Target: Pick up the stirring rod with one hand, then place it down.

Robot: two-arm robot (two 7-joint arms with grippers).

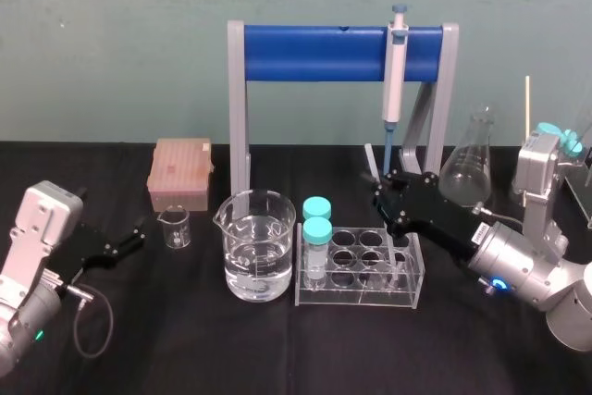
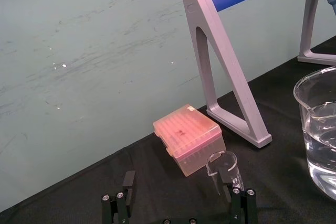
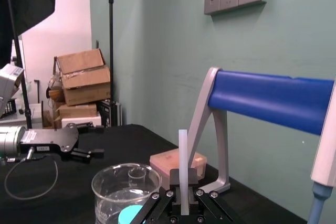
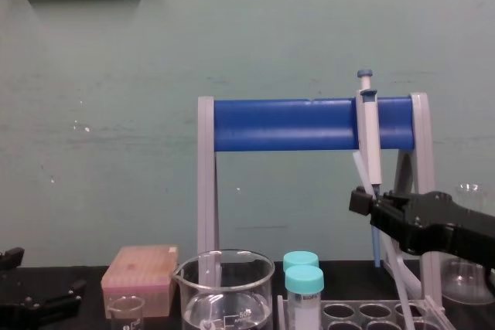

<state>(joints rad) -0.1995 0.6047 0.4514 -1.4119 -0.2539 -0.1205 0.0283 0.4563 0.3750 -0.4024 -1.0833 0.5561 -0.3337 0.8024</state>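
Two black pincers work over the black-covered table (image 1: pixel 185 358). Observe that the right pincer (image 1: pixel 377 193) is clamped on the long, thin, translucent whitish glass stirring rod (image 3: pixel 182 150). The rod sits pinched between the two fingers (image 3: pixel 195 178), and one end projects well past the fingertips. Directly below and in front of this pincer you find the clear plastic tube rack (image 1: pixel 359 270), which carries two teal-capped tubes (image 1: pixel 317 228). Behind the pincer stands the grey-legged, blue-barred stand (image 1: pixel 319 53). The grey-white pipette with the blue tip (image 1: pixel 396 71) hangs on it above the jaws. Beside the rack sits the large glass beaker of water (image 1: pixel 259 247). The left pincer (image 1: pixel 139 236) rests low near the table with its fingers spread apart, gripping nothing. Just ahead of its fingertips stands the small empty glass beaker (image 1: pixel 174 227), and beyond that lies the pink translucent tip box (image 1: pixel 180 173).
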